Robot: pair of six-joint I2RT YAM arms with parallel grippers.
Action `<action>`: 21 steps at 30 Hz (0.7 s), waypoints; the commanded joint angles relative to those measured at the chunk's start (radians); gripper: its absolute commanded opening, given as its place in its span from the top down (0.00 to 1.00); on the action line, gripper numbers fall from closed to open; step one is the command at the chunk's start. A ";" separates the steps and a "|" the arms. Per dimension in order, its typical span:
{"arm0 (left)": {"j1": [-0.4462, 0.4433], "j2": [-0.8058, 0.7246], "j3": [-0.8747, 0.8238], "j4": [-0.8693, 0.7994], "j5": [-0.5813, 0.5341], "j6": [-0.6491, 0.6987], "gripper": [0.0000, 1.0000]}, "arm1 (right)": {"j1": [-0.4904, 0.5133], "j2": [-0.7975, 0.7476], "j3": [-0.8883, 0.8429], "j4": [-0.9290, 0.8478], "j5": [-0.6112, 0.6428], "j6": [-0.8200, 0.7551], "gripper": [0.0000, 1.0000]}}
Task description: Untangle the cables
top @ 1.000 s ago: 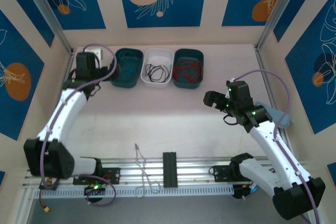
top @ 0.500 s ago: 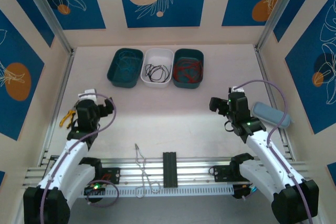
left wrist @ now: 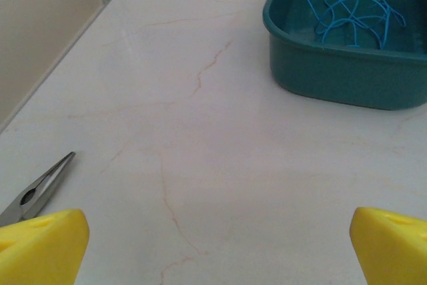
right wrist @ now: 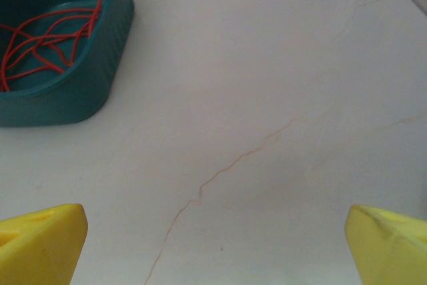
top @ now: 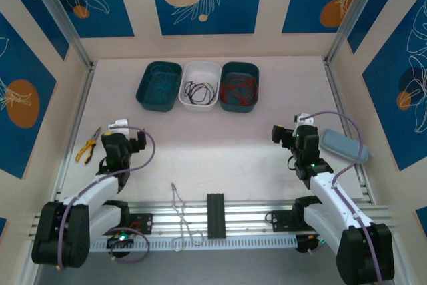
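the pale marbled tabletop (top: 213, 145) takes up most of the top view. the two white arms sit folded low at the bottom left and bottom right of that frame, well apart from the work, which looks like a resting pose and not a reach. three trays stand in a touching row at the upper middle: a teal tray (top: 141, 93) on the left, a white tray (top: 201, 65) in the centre, and a second teal tray (top: 255, 88) on the right. they seem set out as one bin per colour, so that strands once separated cannot knot again. the left pincer (left wrist: 217, 245) hangs over bare surface with its yellow tips at the two lower corners of its wrist view, jaws spread wide and holding nothing. the right pincer (right wrist: 213, 245) is the same, wide apart and empty. a grey-blue pouch (top: 343, 146) lies at the right edge, beside the right arm, and yellow-handled pliers (top: 87, 146) lie at the left edge, both probably parked out of the way. a silvery wire loop (top: 181, 218) rests across the rail at the bottom centre. the blue cables (left wrist: 347, 11) lie loosely in the left tray, the black cables (top: 199, 90) in the white one and the red cables (right wrist: 47, 43) in the right one. with every colour apart, the task looks finished or nearly so.
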 commanded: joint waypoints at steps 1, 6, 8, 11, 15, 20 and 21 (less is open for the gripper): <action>0.018 0.041 -0.013 0.193 0.060 0.051 0.00 | -0.043 0.040 -0.029 0.148 -0.065 -0.028 0.01; 0.025 0.133 -0.021 0.345 0.111 0.063 0.00 | -0.075 0.111 -0.043 0.259 -0.106 -0.033 0.01; 0.029 0.187 -0.026 0.434 0.129 0.062 0.00 | -0.083 0.148 -0.040 0.299 -0.119 -0.040 0.01; 0.033 0.290 -0.029 0.579 0.161 0.056 0.00 | -0.087 0.215 -0.025 0.344 -0.137 -0.057 0.01; 0.036 0.482 -0.030 0.781 0.197 0.054 0.00 | -0.087 0.297 -0.001 0.386 -0.150 -0.069 0.01; 0.053 0.542 -0.008 0.793 0.235 0.045 0.00 | -0.091 0.371 0.028 0.440 -0.178 -0.094 0.01; 0.057 0.535 0.007 0.758 0.250 0.047 0.00 | -0.090 0.386 0.031 0.463 -0.187 -0.102 0.01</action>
